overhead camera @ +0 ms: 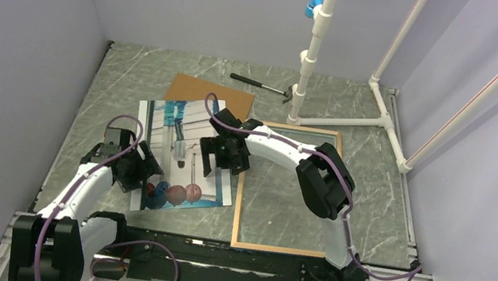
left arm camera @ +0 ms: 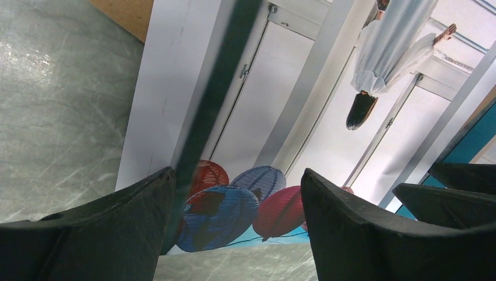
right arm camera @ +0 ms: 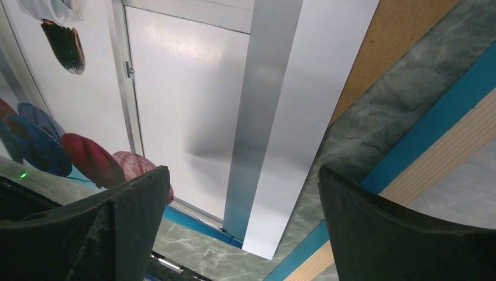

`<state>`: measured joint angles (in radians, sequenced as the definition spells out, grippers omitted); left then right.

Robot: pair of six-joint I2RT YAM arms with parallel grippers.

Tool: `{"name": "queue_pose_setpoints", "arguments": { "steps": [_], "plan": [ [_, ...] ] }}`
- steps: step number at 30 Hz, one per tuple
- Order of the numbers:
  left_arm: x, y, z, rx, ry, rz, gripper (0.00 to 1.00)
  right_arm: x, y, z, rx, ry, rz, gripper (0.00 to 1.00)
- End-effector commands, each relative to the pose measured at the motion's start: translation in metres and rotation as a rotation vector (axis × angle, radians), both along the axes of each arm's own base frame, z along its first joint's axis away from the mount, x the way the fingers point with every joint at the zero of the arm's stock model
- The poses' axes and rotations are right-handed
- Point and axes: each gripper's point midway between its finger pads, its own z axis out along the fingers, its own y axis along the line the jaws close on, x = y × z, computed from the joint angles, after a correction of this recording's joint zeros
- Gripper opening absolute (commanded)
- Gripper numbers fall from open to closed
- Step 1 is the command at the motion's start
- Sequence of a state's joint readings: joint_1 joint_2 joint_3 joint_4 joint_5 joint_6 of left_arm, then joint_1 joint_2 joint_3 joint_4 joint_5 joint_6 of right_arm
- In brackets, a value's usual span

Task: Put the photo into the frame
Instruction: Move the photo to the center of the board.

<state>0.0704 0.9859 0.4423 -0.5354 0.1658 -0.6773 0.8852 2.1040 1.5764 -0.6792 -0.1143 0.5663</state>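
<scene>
The photo [overhead camera: 183, 175] lies face up on the table, left of centre, its red and blue spheres toward the near edge. The frame [overhead camera: 277, 250] lies flat to its right, wood side up, with a blue strip along its left rail [right arm camera: 421, 117]. My left gripper [overhead camera: 143, 172] is open over the photo's near left corner, and its fingers [left arm camera: 327, 234] straddle the spheres [left arm camera: 234, 205]. My right gripper [overhead camera: 214, 156] is open low over the photo's right edge, where the white border [right arm camera: 304, 117] ends at the near corner. Neither gripper holds anything.
A brown backing board [overhead camera: 212, 94] lies partly under the photo's far edge. A hammer [overhead camera: 263, 85] rests at the back beside a white pipe stand [overhead camera: 309, 59]. A dark thin strip [left arm camera: 216, 93] crosses the photo in the left wrist view. Walls close in on three sides.
</scene>
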Motion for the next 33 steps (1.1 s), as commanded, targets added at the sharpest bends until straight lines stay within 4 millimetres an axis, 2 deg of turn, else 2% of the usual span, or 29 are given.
{"name": "queue_pose_setpoints", "arguments": {
  "steps": [1, 7, 12, 23, 28, 33],
  "plan": [
    [-0.003, 0.003, -0.008, 0.019, 0.01, 0.006, 0.83, -0.006, 0.011, -0.007, 0.065, 0.054, -0.009, 1.0],
    [-0.002, 0.001, -0.008, 0.011, 0.005, -0.001, 0.82, -0.009, 0.019, 0.014, 0.232, 0.074, -0.045, 0.99],
    [-0.002, 0.0, -0.008, 0.005, -0.002, -0.008, 0.81, -0.008, 0.02, 0.04, 0.367, 0.069, -0.052, 0.98],
    [-0.001, -0.001, -0.008, 0.003, -0.006, -0.012, 0.8, -0.012, 0.022, 0.075, 0.495, 0.056, -0.048, 0.91],
    [-0.001, -0.002, -0.008, -0.001, -0.008, -0.014, 0.8, -0.01, 0.022, 0.081, 0.53, 0.04, -0.054, 0.86],
    [0.0, -0.003, -0.007, -0.004, -0.015, -0.019, 0.79, -0.01, 0.021, 0.069, 0.549, 0.065, -0.078, 0.77]
  ]
}}
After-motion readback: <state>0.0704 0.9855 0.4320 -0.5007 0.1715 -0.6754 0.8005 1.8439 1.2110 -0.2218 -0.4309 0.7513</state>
